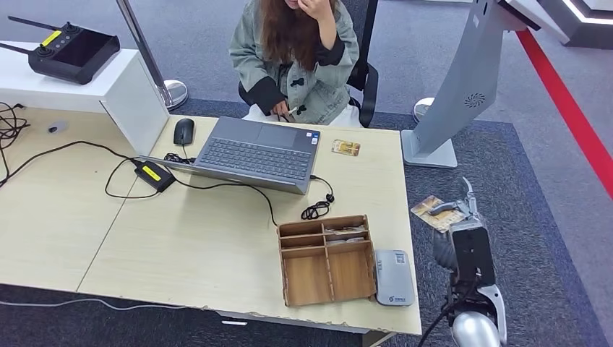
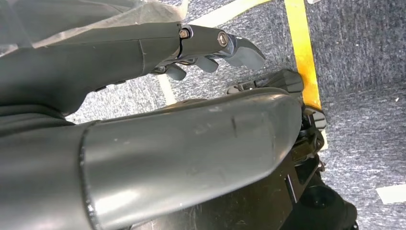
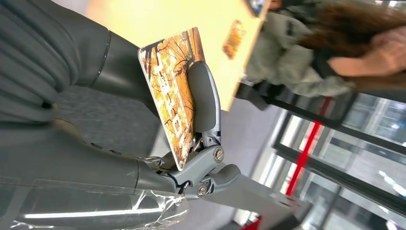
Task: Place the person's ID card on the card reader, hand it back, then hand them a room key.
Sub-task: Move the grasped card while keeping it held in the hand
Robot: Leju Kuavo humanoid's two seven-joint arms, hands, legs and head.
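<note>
My right hand (image 1: pixel 460 217) hangs off the table's right side, above the carpet, and pinches an orange patterned card (image 1: pixel 432 212). The right wrist view shows a finger (image 3: pixel 203 98) pressed on the face of that card (image 3: pixel 170 86). A second orange card (image 1: pixel 345 147) lies on the table (image 1: pixel 202 246) in front of the seated person (image 1: pixel 296 58). The grey card reader (image 1: pixel 394 277) sits at the table's near right corner, beside the wooden tray. My left hand (image 2: pixel 210 48) hangs over the floor holding nothing, fingers loosely apart.
A wooden divided tray (image 1: pixel 327 259) stands left of the reader, with thin items in its far compartments. An open laptop (image 1: pixel 256 153), mouse (image 1: pixel 183 131), power brick (image 1: pixel 155 174) and cables lie further back. A grey kiosk stand (image 1: pixel 463 87) rises right of the table.
</note>
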